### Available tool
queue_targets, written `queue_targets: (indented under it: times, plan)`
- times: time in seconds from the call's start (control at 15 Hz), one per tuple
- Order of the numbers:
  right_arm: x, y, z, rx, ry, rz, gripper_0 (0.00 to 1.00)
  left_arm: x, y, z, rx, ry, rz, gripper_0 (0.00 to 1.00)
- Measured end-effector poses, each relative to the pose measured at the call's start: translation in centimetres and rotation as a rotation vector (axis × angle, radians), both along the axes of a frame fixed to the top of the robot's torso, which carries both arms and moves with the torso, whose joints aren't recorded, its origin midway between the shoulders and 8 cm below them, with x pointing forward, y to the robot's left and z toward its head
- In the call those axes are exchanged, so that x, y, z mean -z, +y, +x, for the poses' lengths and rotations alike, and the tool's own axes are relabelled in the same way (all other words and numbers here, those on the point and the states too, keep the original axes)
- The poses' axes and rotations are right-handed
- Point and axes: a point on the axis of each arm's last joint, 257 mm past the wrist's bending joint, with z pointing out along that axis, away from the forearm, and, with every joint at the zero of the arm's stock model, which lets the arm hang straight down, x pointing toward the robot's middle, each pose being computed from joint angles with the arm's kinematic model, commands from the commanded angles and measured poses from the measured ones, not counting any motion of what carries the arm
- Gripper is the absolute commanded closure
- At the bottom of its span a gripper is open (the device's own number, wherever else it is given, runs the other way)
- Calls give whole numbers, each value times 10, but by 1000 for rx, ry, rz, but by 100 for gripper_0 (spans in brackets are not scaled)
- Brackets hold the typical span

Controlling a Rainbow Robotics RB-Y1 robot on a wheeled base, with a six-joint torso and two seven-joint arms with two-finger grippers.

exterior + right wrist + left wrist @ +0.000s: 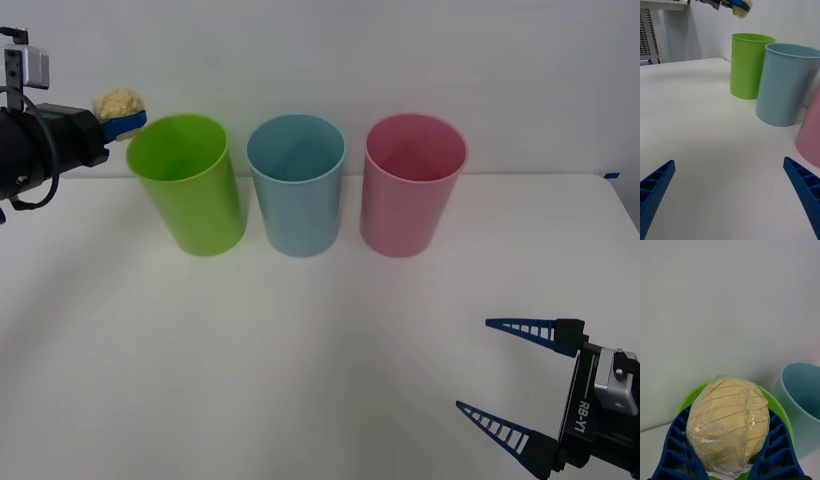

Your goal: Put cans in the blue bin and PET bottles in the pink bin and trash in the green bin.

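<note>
- The trash (pixel 119 102), a pale yellow wrinkly ball, sits pinched between the blue ribbed fingers of my left gripper (pixel 128 122), up in the air off the worktop (pixel 300 350).
- From my left wrist the trash (pixel 729 423) bulges between both fingers (pixel 677 450), with the green bin (pixel 780 416) showing right behind it.
- In the front view the ball hangs just beside the green bin (pixel 190 185), above rim height on its outer side, toward the worktop's far left corner.
- My left arm reaches in from the left, held roughly level, gripper pointing toward the row of bins.
- The green bin, the blue bin (pixel 297 185) and the pink bin (pixel 412 185) stand upright in a row along the far edge, close together, blue between the other two.
- My right gripper (pixel 515 375) waits low near the worktop's near right corner, fingers spread wide and grasping nothing, well apart from the bins.
</note>
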Motion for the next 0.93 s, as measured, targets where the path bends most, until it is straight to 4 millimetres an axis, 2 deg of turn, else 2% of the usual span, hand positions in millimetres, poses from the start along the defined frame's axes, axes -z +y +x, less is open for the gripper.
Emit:
queue_targets:
  times: [0.4,0.87,0.93]
  plan:
    - [0,0,0,0,0,0,0,17,-4,19,-2,52,58,100]
    - [0,0,0,0,0,0,0,23,-15,21,14,65,59,100]
    - [0,0,0,0,0,0,0,24,-15,21,15,65,61,90]
